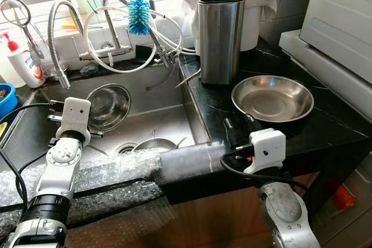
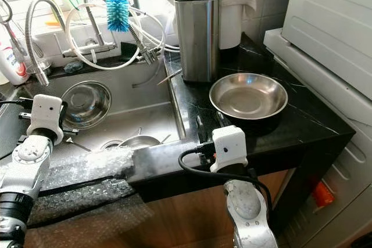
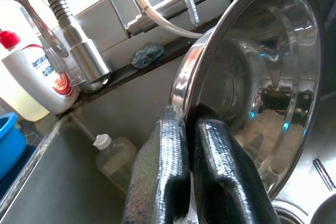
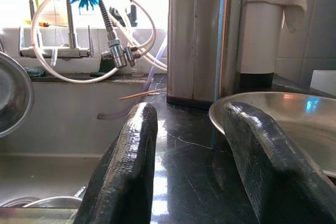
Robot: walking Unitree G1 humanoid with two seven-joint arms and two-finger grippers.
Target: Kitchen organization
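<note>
A steel bowl (image 1: 108, 105) is held up tilted, clear of the sink (image 1: 168, 114) floor. My left gripper (image 3: 186, 116) is shut on its rim, one finger inside and one outside. On the black counter to the right of the sink rests a wide steel pan (image 1: 273, 98). My right gripper (image 1: 239, 125) hovers low over the counter just in front of the pan, open, with nothing between its fingers (image 4: 128, 166). The pan's rim (image 4: 273, 103) lies beyond the right finger.
A second steel bowl (image 1: 154, 143) lies near the drain. A steel knife block (image 1: 221, 36) stands behind the pan. Faucet hoses and a blue bottle brush (image 1: 138, 15) hang over the sink. A soap bottle (image 1: 23, 62) is at the left, a white appliance (image 1: 343, 21) at the right. Bubble wrap (image 1: 110, 172) covers the front edge.
</note>
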